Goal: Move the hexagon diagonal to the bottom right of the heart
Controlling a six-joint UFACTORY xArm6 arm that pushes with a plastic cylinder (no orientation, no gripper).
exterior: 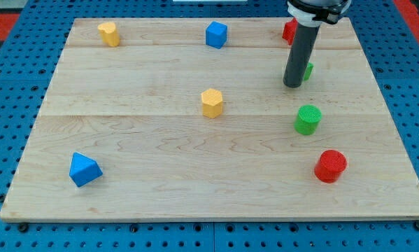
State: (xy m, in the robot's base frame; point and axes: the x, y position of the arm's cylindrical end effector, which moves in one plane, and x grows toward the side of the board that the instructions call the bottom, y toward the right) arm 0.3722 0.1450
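Observation:
The yellow hexagon (pixel 212 102) sits near the middle of the wooden board (pixel 160 196). The yellow heart (pixel 108 33) lies at the view's top left, well up and left of the hexagon. My tip (pixel 292 85) rests on the board at the view's upper right, far to the right of the hexagon and slightly above it, touching neither yellow block. The rod partly hides a small green block (pixel 308 70) just right of the tip and a red block (pixel 289 31) behind it; their shapes cannot be made out.
A blue cube (pixel 216 34) stands at the top centre. A green cylinder (pixel 308 119) lies below the tip, a red cylinder (pixel 330 166) at the lower right. A blue triangle (pixel 84 169) lies at the lower left.

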